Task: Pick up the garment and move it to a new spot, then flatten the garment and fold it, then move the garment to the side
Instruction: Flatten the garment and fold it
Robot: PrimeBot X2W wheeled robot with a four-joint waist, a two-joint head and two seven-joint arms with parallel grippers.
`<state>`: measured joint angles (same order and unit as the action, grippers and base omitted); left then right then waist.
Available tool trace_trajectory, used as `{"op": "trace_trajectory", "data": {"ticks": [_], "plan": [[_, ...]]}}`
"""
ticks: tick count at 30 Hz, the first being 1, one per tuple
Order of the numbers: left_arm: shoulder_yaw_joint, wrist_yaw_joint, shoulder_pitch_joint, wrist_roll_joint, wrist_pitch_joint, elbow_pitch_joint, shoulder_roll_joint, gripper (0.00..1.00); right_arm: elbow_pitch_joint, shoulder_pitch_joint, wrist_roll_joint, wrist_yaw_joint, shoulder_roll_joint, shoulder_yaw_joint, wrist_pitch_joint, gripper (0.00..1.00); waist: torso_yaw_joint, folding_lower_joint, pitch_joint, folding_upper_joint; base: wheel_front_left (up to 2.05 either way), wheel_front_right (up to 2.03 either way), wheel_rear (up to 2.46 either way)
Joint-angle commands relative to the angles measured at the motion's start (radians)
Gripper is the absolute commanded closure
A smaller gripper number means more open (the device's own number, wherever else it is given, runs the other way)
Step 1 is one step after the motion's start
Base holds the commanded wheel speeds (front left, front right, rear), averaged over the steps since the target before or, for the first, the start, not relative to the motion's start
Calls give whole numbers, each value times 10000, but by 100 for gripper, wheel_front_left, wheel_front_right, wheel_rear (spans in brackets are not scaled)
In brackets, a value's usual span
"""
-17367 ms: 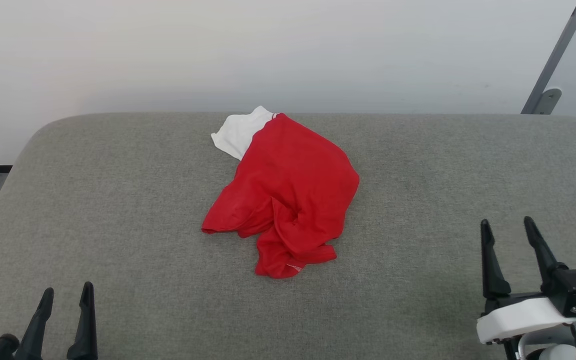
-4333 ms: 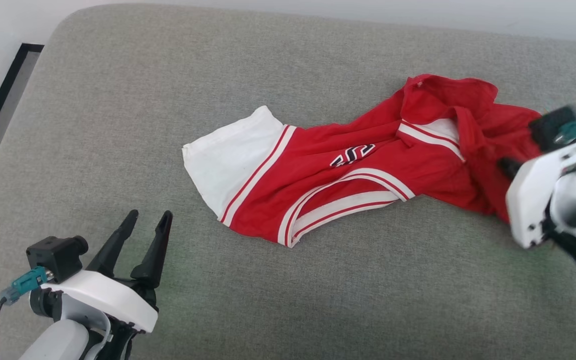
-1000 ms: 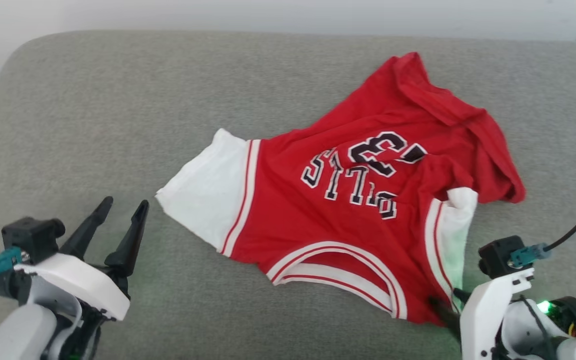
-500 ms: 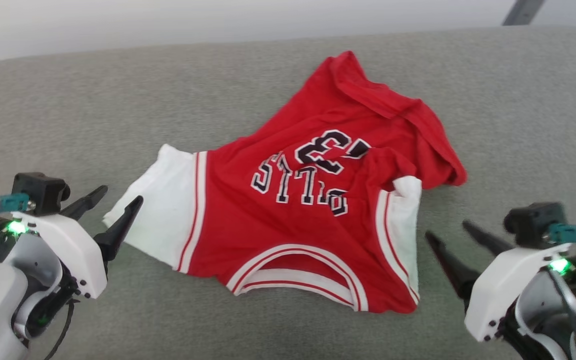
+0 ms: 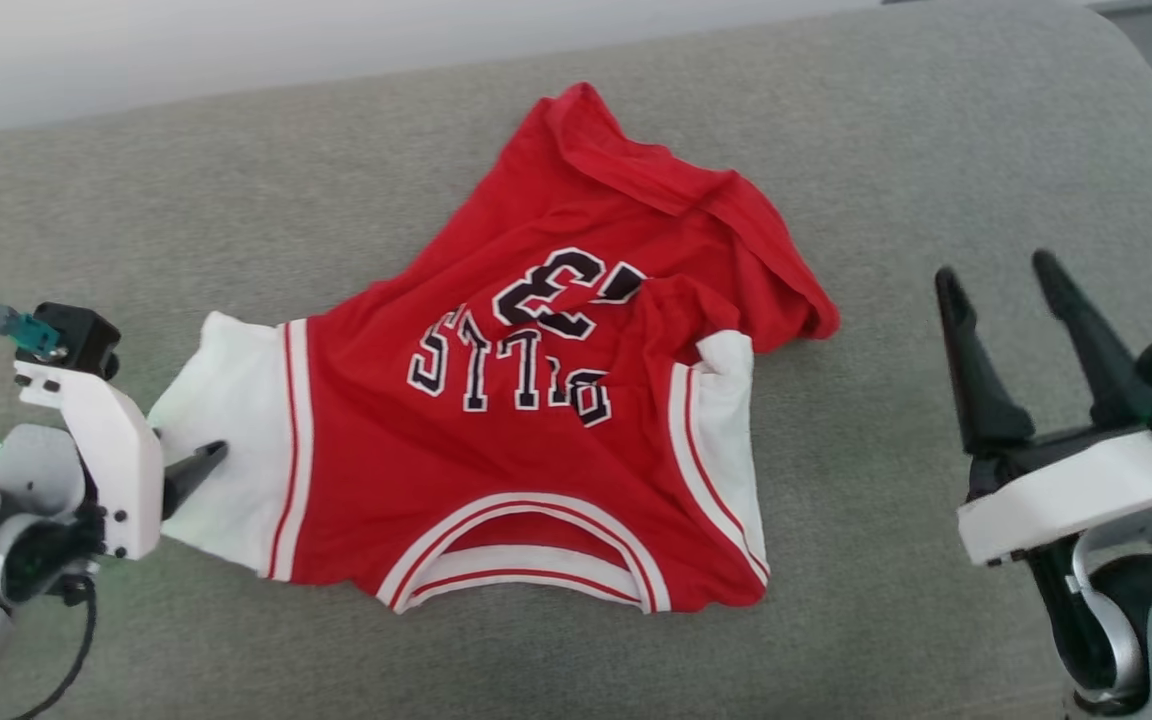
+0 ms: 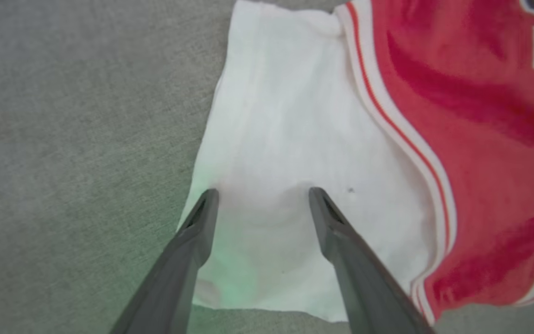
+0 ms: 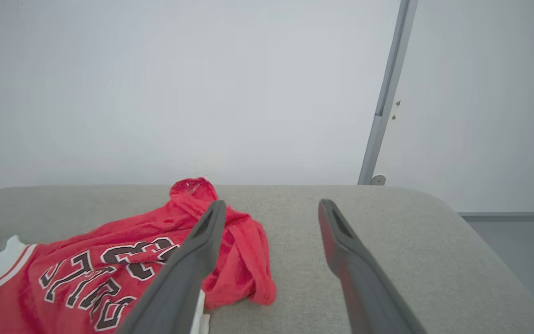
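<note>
— Left gripper (image 6: 263, 192) has come in from beside the shirt (image 5: 536, 430). Its fingers, spread apart, now sit over the white sleeve (image 6: 285, 116) on the left; whether they press it, I can't tell.
— And the right one?
— Right gripper (image 5: 994, 268) has drawn away from the near right corner. It stands well clear, fingers wide, holding nothing.
— Where's the shirt?
— Mid-cushion (image 5: 886, 150), lettering up, collar towards the robot, far hem bunched, right sleeve crumpled.

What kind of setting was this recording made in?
Probably a bare indoor test room rather than a home: a grey fabric-padded surface, a plain white wall behind it, and a grey metal strut against that wall.
</note>
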<state>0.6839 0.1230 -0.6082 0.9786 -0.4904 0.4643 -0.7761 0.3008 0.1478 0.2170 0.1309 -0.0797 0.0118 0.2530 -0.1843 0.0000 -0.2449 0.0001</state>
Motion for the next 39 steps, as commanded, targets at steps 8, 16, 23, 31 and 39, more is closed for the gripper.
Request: {"op": "trace_trajectory", "data": {"ticks": [8,16,23,31,39], "plan": [[503,-236,-592,-12,-1626,1749,187,0,-802,423,-657,-3,289,499,-1802,0,-470,0,-230,-1,0,0,0],[788,-256,-640,240,-2443,2800,717,100,-1425,497,-415,-2,300,690,-2523,0,-478,0,-367,-1,0,0,0],[466,-477,-939,413,-2136,2962,609,100,-1578,459,-518,-3,297,897,-2516,0,-139,0,-352,-1,0,0,0],[-11,-977,-228,832,-2049,2670,-148,100,-1617,336,-603,-3,296,1198,-2171,0,271,0,-326,-1,0,0,0],[-258,-1714,1109,1522,-2349,1913,-491,100,-1651,282,-660,-3,297,1445,-1860,0,639,0,-326,-1,0,0,0]]}}
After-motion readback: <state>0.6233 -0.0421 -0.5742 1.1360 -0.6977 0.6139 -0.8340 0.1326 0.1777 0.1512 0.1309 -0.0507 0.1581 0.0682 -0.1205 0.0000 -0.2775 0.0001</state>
